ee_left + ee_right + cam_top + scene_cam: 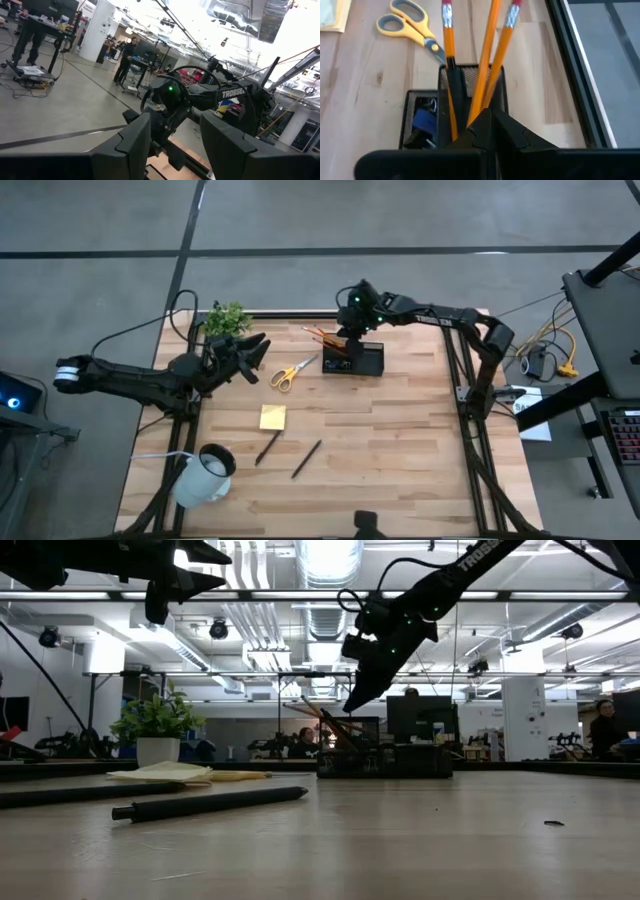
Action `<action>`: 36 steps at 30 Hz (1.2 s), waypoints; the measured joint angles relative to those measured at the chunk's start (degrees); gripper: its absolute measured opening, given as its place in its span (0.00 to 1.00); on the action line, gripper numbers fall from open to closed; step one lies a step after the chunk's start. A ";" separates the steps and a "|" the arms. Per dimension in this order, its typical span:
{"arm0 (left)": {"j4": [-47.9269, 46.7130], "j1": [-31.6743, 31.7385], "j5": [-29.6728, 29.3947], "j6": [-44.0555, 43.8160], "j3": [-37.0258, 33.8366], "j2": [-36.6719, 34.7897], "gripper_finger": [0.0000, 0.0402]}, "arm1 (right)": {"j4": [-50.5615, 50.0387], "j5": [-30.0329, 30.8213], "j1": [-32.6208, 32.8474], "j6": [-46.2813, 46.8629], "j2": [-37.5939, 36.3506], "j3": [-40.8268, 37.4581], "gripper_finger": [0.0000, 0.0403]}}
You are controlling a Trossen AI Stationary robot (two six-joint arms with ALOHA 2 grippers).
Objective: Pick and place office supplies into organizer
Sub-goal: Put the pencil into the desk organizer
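- Fingers of our right gripper are pressed together, hanging over the organizer's pencil cup, where three orange pencils stand.
- Our left gripper hovers with fingers spread, holding nothing, near the plant.
- On the bench we see scissors, sticky-note pad and two pens lying loose.

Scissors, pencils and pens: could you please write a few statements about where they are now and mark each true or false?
1. The scissors lie in the organizer. False: they lie on the table, beside it.
2. Three orange pencils stand in the organizer. True.
3. The right claw is shut above the organizer. True.
4. The two dark pens are already stowed. False: both lie on the table near the sticky-note pad.
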 joint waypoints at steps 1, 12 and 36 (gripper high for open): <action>0.00 -0.01 -0.06 0.00 0.00 0.00 0.39 | -0.02 -0.03 0.06 -0.05 0.26 0.16 0.02; -0.11 -0.02 -0.54 0.04 0.00 0.00 0.39 | -2.40 -0.19 0.28 -2.09 0.78 -0.42 0.02; -0.48 -0.02 -0.76 0.04 0.00 0.00 0.39 | -0.12 0.46 -0.16 -3.25 1.04 -3.30 0.02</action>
